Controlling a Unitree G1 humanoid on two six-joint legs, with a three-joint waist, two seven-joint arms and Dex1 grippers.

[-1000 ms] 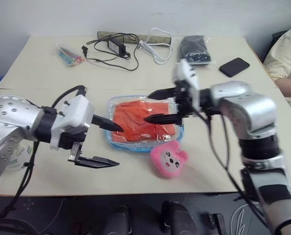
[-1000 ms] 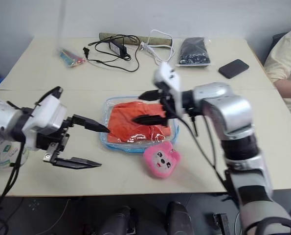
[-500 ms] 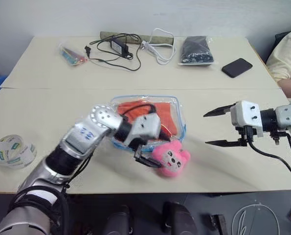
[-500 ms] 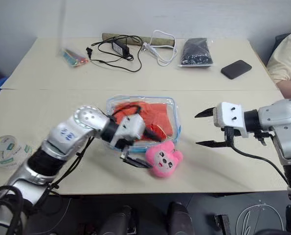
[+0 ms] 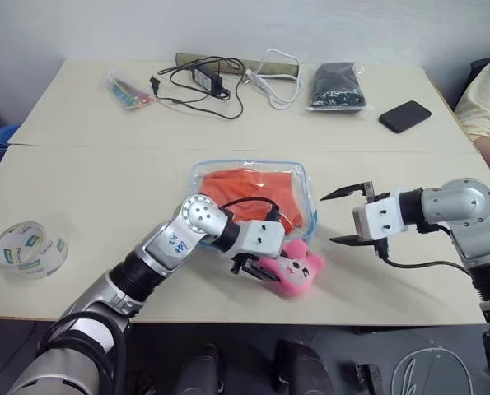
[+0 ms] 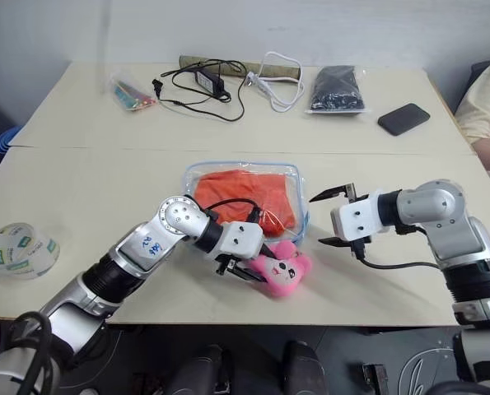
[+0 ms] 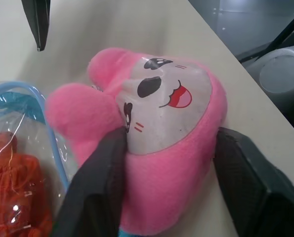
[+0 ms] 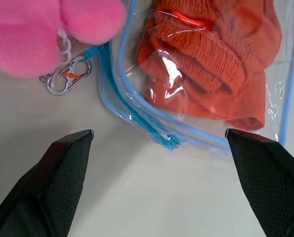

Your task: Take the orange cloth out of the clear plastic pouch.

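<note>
The clear plastic pouch, edged in light blue, lies flat mid-table with the folded orange cloth inside it. In the right wrist view the cloth shows through the plastic, and the blue zipper edge runs beside it. At the pouch's near right corner, my left gripper is shut on a pink plush toy. Its fingers press both sides of the toy. My right gripper hangs open just right of the pouch, pointing at it, with nothing held.
A tape roll sits near the left front edge. Along the back lie a coloured packet, cables with a charger, a bag of black items and a phone. A person's sleeve is at the far right.
My left gripper swung right and down from the pouch's left side and shut on the pink plush toy. My right gripper withdrew from above the pouch to its right side, staying open.
</note>
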